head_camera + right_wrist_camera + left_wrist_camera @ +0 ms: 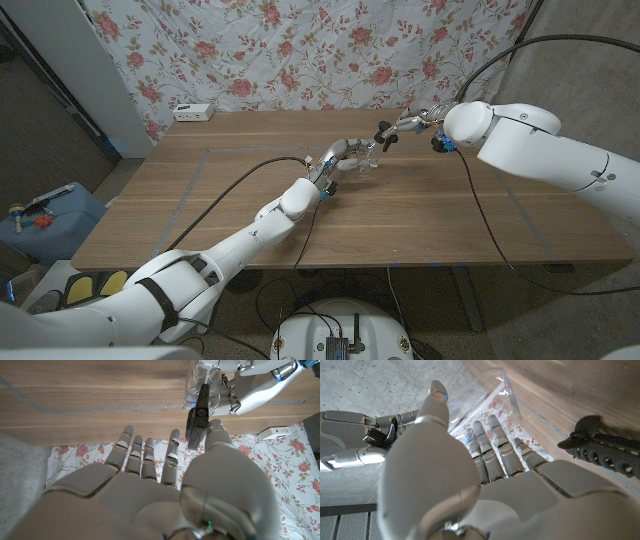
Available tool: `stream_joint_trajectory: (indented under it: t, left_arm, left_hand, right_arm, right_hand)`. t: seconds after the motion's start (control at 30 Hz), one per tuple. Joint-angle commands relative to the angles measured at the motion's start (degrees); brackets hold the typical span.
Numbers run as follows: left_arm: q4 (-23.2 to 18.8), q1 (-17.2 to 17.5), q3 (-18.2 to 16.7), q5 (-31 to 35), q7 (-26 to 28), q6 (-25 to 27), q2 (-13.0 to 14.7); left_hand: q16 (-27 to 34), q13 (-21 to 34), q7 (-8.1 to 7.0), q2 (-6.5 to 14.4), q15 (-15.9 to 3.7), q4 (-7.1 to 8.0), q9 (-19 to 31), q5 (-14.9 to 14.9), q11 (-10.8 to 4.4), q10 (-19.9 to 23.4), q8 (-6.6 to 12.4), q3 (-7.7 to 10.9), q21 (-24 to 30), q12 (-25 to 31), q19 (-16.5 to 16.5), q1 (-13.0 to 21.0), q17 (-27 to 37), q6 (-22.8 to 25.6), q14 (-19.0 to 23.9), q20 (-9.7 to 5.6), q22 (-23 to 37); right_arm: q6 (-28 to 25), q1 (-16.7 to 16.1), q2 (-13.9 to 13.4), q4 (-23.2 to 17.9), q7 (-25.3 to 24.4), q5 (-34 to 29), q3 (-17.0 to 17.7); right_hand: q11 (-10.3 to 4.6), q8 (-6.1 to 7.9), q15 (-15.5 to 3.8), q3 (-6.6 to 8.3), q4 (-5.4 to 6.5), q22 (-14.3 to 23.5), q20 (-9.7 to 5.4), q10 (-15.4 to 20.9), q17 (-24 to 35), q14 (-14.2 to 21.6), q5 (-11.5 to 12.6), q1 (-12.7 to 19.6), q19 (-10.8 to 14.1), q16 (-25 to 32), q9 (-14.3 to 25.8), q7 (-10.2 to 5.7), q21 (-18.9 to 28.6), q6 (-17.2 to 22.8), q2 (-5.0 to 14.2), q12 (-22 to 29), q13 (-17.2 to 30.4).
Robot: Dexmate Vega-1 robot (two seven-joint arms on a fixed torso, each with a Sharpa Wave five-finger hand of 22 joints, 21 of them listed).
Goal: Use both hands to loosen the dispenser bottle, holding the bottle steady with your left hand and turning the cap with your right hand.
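Left hand (470, 475) wraps clear bottle (490, 405) mid-table, holding steady. Right hand (165, 485) fingers spread, empty, beside black cap (199, 415). Turning step pending; next, close right fingers round cap.

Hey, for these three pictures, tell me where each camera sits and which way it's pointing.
Head view: on the robot's head, looking down at the wooden table; both arms show.
Left wrist view: behind the left robot hand, facing the clear bottle it grips.
Right wrist view: behind the right robot hand, facing the black pump top.
Shared: both wrist views show the bottle and pump top.
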Motion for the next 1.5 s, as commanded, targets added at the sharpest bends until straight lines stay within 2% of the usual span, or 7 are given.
stream_joint_trajectory:
  t: [0.03, 0.53, 0.9, 0.93, 1.0, 1.2, 1.5]
  left_arm:
    - [-0.3, 0.1, 0.1, 0.0, -0.2, 0.2, 0.1]
    - [-0.7, 0.1, 0.2, 0.2, -0.3, 0.5, 0.0]
    - [0.2, -0.3, 0.4, 0.0, -0.7, 0.4, -0.5]
    - [0.4, -0.3, 0.4, -0.1, -0.6, 0.4, -0.6]
    - [0.6, -0.4, 0.5, -0.1, -0.6, 0.3, -0.7]
    - [0.8, -0.4, 0.6, -0.2, -0.7, 0.4, -0.9]
    - [0.8, -0.6, 0.6, -0.1, -0.6, 0.5, -0.9]
  left_hand:
    - [0.0, 0.3, -1.04, 8.2, -3.38, 4.72, 0.3, 0.4, -2.29, 3.2, 0.22, 4.98, 0.1, 0.3, 0.5, -7.3, 0.0, 6.9, 0.4, -2.82, 0.1]
    - [0.0, 0.3, -1.07, 8.1, -3.41, 4.59, 0.3, 0.4, -2.32, 3.4, 0.31, 5.02, 0.1, 0.4, 0.5, -7.2, 0.0, 7.2, 0.5, -2.88, 0.1]
    - [-0.1, 0.3, -1.13, 8.3, -3.31, 4.65, 0.3, 0.4, -2.38, 3.3, 0.30, 5.04, 0.1, 0.3, 0.5, -7.2, 0.1, 7.2, 0.2, -2.87, 0.1]
    - [-0.1, 0.3, -1.10, 8.3, -3.31, 4.64, 0.3, 0.4, -2.35, 3.2, 0.29, 5.05, 0.1, 0.3, 0.5, -7.2, 0.1, 7.2, 0.2, -2.85, 0.1]
    - [-0.1, 0.3, -1.10, 8.2, -3.33, 4.64, 0.3, 0.4, -2.44, 3.3, 0.25, 5.02, 0.1, 0.3, 0.5, -7.3, 0.0, 7.1, 0.2, -2.89, 0.1]
    - [-0.1, 0.3, -1.07, 8.2, -3.42, 4.64, 0.3, 0.4, -2.33, 3.3, 0.25, 5.04, 0.1, 0.3, 0.5, -7.3, 0.1, 7.1, 0.2, -2.91, 0.1]
    - [-0.1, 0.3, -1.04, 8.3, -3.35, 4.66, 0.3, 0.4, -2.41, 3.3, 0.21, 5.06, 0.1, 0.3, 0.4, -7.3, 0.0, 7.0, 0.2, -2.86, 0.1]
  right_arm:
    - [1.4, -1.1, -0.3, 0.0, -0.5, 0.3, 1.1]
    - [3.3, -2.0, -0.6, 0.5, 0.2, 0.2, 2.3]
    - [5.0, -3.0, -0.9, 1.1, 0.5, 0.0, 3.3]
    - [4.8, -3.0, -0.8, 1.2, 0.4, -0.1, 3.3]
    - [5.1, -3.4, -0.8, 1.3, 0.1, -0.2, 3.6]
    - [6.2, -4.3, -0.6, 2.0, -0.5, -0.6, 4.2]
    - [7.3, -5.2, -0.2, 2.9, -1.1, -1.1, 4.7]
  right_hand:
    - [-0.63, 0.40, -0.19, 1.00, -0.47, 0.0, -0.08, 0.2, 0.0, 0.6, 0.2, 1.3, 0.9, 0.3, 0.1, -1.08, 0.3, 0.4, 0.38, 0.4, 0.0]
    - [-1.58, 0.59, -0.89, 3.55, -1.71, 0.0, -0.26, 0.5, 0.0, 1.1, 0.2, 4.8, 1.3, 0.3, 0.1, -4.33, 0.3, 1.8, 1.41, 0.4, 0.0]
    - [-1.81, 0.40, -1.44, 5.28, -2.14, 0.0, -0.66, 0.4, 0.0, 1.3, 0.3, 7.3, 1.5, 0.2, 0.1, -5.25, 0.3, 1.8, 2.06, 0.4, 0.0]
    - [-1.93, 0.45, -1.56, 5.86, -2.28, 0.0, -0.75, 0.4, 0.0, 1.3, 0.4, 8.2, 1.5, 0.2, 0.1, -5.81, 0.3, 2.0, 2.18, 0.4, 0.0]
    - [-2.10, 0.48, -1.64, 6.27, -2.36, 0.0, -0.89, 0.6, 0.0, 1.3, 0.4, 8.8, 1.6, 0.2, 0.1, -5.90, 0.3, 2.2, 2.20, 0.4, 0.0]
    - [-3.05, 1.30, -3.05, 8.39, -2.37, 0.0, -1.63, 1.4, 0.0, 2.3, 0.3, 12.1, 2.1, 0.4, 0.1, -7.81, 0.4, 4.7, 2.00, 0.7, 0.0]
    - [-4.66, 2.37, -4.21, 10.14, -2.30, 0.0, -2.45, 2.0, 0.1, 3.0, 0.0, 14.6, 2.7, 0.5, 0.1, -10.38, 0.4, 8.0, 1.41, 0.8, 0.0]
